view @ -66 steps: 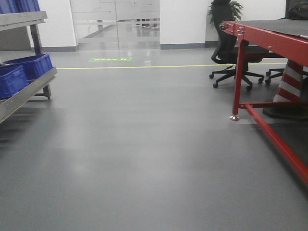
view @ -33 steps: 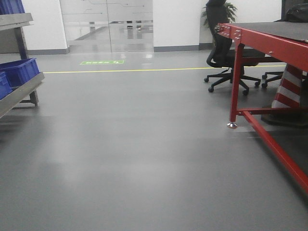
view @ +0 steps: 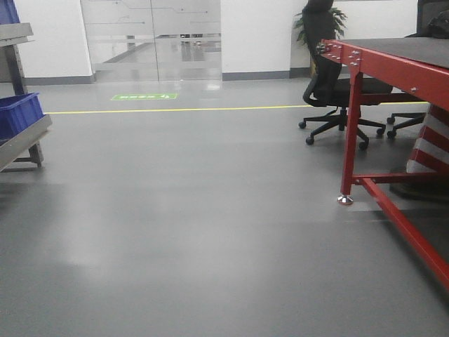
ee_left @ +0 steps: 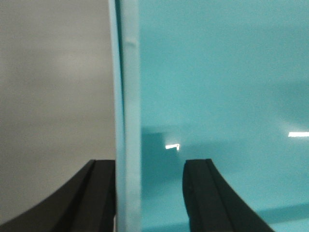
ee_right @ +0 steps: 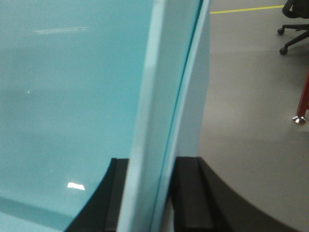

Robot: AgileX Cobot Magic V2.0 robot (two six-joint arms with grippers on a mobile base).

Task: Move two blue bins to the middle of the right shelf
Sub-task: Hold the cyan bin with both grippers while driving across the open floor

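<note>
Left tool [ee_left: 148, 166]: jaws nearly closed, pinching the rim wall of a pale-blue bin [ee_left: 217, 87], with the bin inside at 3 o'clock. Right tool [ee_right: 152, 164]: same pinch on the pale-blue bin rim, inside at 9 o'clock. One bin or two nested, cannot tell. Front view: red bench [view: 393, 67] at 2 o'clock, shelf [view: 24, 137] w/ dark-blue bin [view: 17, 112] at 9 o'clock.

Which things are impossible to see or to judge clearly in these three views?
Left wrist view: the light-blue bin overfills the frame, so one bin or two is unclear; so is whether the left gripper clamps it.
Right wrist view: the right gripper clamps the wall; edges cut off the rest.
Front view: bin and grippers lie outside the frame; the left edge cuts the dark blue bin.
</note>
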